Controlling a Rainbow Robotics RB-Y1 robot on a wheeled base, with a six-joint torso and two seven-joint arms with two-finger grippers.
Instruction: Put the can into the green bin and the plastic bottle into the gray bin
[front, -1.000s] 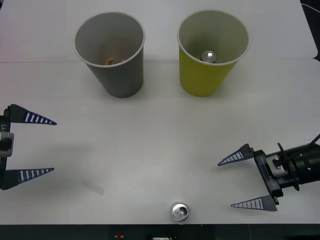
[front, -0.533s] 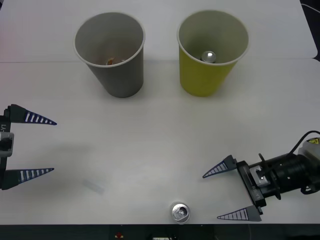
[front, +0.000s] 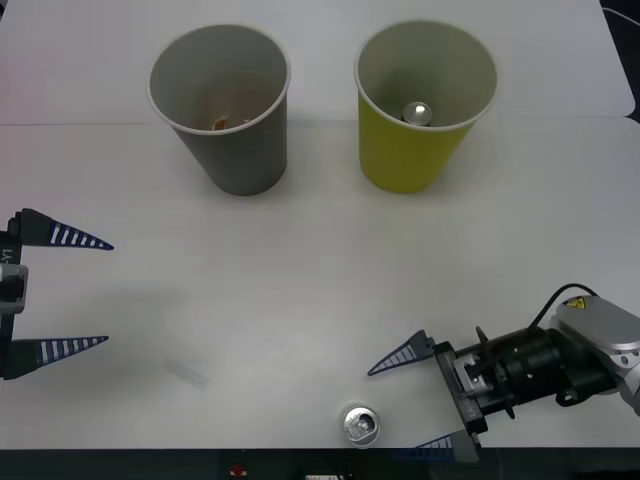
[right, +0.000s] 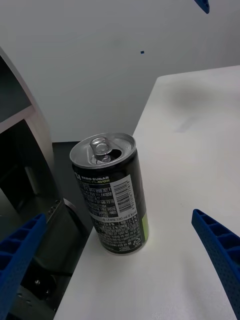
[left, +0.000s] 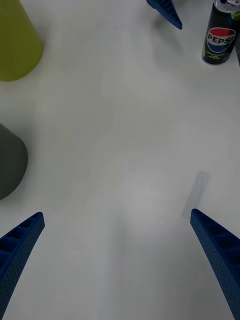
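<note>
Can (front: 360, 425): upright at the tabletop's (front: 300, 280) near edge.
Right gripper (front: 412, 405): jaws spread wide, just beside the can.
Left gripper (front: 75, 292): jaws apart, idle.
Gray bin (front: 222, 108), green bin (front: 425, 105): far side.

The right gripper (front: 415, 405) has slid along the table's (front: 300, 280) near edge toward the can (front: 360, 425) and the left side. Its spread fingers now sit just beside the can, one of them reaching the edge itself.
</note>
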